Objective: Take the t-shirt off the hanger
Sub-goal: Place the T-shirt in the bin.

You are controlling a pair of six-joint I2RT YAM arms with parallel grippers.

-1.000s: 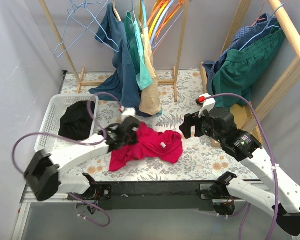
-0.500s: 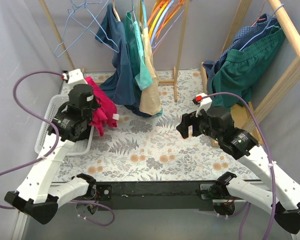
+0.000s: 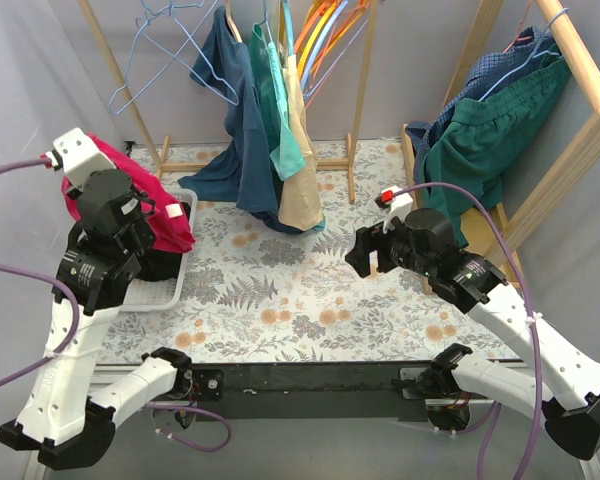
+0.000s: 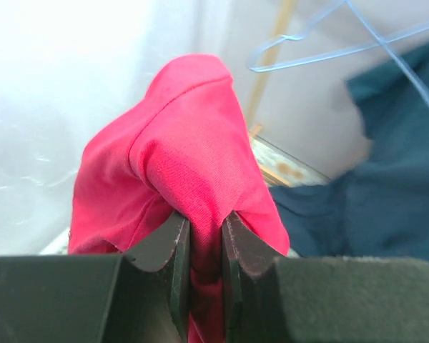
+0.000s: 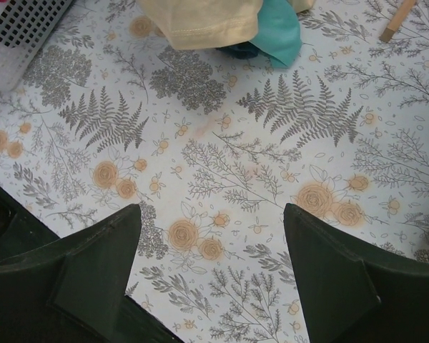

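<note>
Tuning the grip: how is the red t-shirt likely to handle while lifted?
Likely floppy: the red t-shirt bunches and droops where the left gripper pinches it. Probably light, since one pinched fold carries it. Unlikely to roll; it should slump.

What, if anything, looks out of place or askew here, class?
The navy garment on the rear rack sags onto the table instead of hanging clear. An empty blue wire hanger tilts steeply beside it. The left tool pinches the red t-shirt, bunched, over the white basket.
</note>
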